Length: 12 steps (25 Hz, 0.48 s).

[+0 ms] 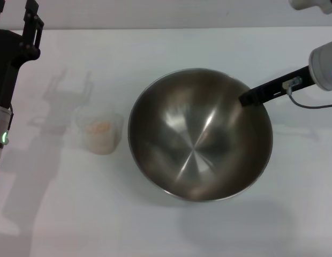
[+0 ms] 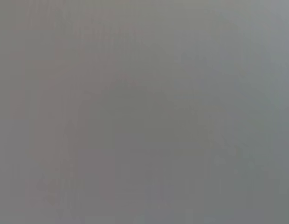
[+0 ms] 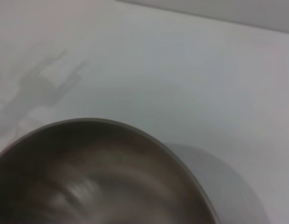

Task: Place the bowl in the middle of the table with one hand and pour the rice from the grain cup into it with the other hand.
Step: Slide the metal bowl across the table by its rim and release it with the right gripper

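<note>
my right gripper (image 1: 246,100) sits at the right-hand rim of the large round stainless-steel bowl (image 1: 198,136), black fingers reaching in from the right over the edge. it looks clamped on the rim, but the contact point itself is dark and i can't tell for sure whether the fingers are closed on it or just resting there.

the bowl stands upright on the plain white table (image 1: 171,48), roughly in the middle of the head view, shiny inside and no grains visible in it. the right wrist view shows only the bowl's curved rim (image 3: 112,126) and blurred inner wall against the table (image 3: 182,60) — none of my own fingers.

my left gripper (image 1: 32,24) is up at the far left corner of the head view, well apart from everything, fingers spread with a gap between them, holding nothing. left wrist view is flat grey, nothing to read.

the small translucent plastic grain cup (image 1: 99,130) stands upright on the table just left of the bowl, not touching it — pale beige rice (image 1: 99,126) inside.
</note>
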### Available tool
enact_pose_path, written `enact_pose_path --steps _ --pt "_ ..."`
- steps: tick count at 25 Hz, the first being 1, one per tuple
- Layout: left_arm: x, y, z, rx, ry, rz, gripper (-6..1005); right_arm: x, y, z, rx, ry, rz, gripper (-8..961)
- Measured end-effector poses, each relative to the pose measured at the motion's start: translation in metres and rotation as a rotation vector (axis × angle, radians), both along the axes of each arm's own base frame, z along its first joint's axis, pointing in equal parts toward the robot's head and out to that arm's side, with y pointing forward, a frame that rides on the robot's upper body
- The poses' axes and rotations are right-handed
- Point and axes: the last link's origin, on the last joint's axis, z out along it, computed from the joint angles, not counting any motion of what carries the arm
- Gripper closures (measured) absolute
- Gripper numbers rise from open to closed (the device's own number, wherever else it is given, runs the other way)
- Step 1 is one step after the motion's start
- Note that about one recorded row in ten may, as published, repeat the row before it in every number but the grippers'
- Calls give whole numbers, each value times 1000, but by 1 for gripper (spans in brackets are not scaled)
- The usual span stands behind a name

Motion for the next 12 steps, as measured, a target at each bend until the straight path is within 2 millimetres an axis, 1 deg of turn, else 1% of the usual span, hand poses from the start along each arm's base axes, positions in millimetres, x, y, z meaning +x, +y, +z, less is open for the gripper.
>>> enact_pose_path --steps 4,12 --pt "0 1 1 2 -1 -2 424 -1 4 -7 -25 -4 -6 937" --pt "1 2 1 5 0 -6 424 5 5 -11 -44 -22 -27 936"
